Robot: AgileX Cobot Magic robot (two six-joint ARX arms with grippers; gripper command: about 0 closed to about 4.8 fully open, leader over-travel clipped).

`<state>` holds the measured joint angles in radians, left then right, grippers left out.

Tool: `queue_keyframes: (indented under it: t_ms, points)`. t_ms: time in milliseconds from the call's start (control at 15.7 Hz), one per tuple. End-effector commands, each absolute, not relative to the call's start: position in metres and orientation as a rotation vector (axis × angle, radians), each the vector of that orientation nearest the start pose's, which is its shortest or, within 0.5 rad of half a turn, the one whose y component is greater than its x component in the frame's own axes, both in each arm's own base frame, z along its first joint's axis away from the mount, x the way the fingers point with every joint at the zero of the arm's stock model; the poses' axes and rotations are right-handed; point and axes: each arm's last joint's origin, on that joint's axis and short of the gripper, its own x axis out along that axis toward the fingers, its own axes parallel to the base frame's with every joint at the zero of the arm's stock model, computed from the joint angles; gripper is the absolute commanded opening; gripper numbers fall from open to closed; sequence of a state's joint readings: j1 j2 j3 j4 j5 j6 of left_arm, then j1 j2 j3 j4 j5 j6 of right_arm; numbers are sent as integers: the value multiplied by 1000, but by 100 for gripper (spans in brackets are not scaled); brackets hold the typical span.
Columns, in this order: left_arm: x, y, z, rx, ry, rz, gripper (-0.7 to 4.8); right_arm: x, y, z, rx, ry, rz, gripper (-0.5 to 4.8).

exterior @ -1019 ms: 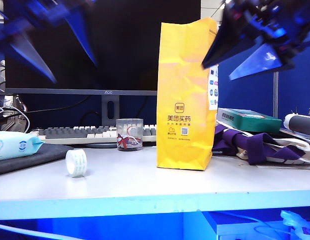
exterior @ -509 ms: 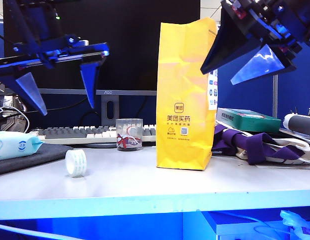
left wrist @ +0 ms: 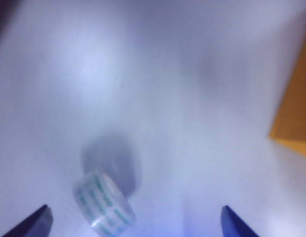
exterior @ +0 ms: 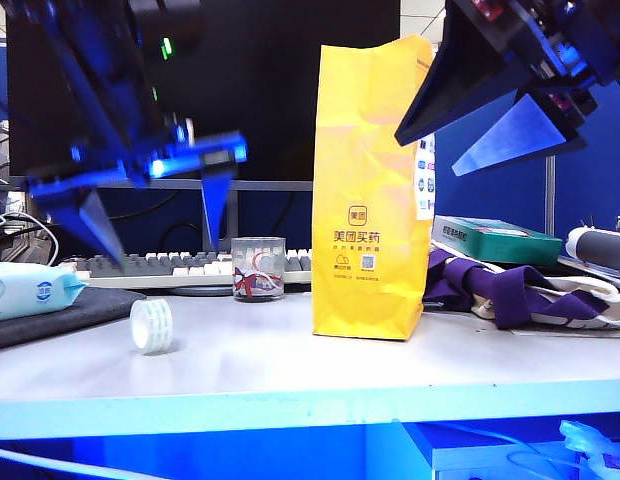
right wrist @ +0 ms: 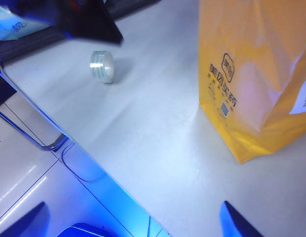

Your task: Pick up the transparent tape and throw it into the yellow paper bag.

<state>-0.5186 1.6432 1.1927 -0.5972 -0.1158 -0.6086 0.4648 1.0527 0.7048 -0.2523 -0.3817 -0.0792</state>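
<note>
Your transparent tape (exterior: 152,326) stands on edge on the white desk (exterior: 320,370), left of the yellow paper bag (exterior: 370,190).
Left gripper (exterior: 160,235) hangs spread above it; right gripper (exterior: 490,120) spread wide, high beside the bag's top.

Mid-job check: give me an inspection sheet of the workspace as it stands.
Surface: pale table, bare at the front.
Job's things: transparent tape standing on edge at the table's left; yellow paper bag upright at centre, top open.
Clutter: glass cup behind the tape, wipes packet on a dark pad at far left, purple cloth and green box at right.
Grippers: left gripper open, above the tape, holding nothing; right gripper open, high beside the bag's top, holding nothing.
Cables: white cables at far left.
Surroundings: monitor and keyboard behind.
</note>
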Motion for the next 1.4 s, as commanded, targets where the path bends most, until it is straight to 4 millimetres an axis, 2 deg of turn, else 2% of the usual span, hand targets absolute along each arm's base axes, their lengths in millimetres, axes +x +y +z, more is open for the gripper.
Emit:
queue_keyframes:
  t_ms: [64,1082,1401]
  points:
    - [294,-164,226,-226,1077,-35,479,190,108,258,-87,557,874,464]
    - [290,-163,214,-233,1182,18,479,189,108,257,-83,569,888,464]
    - [296,-174,190,-233,1235,14,479,189,108,257,-79,574,900,464]
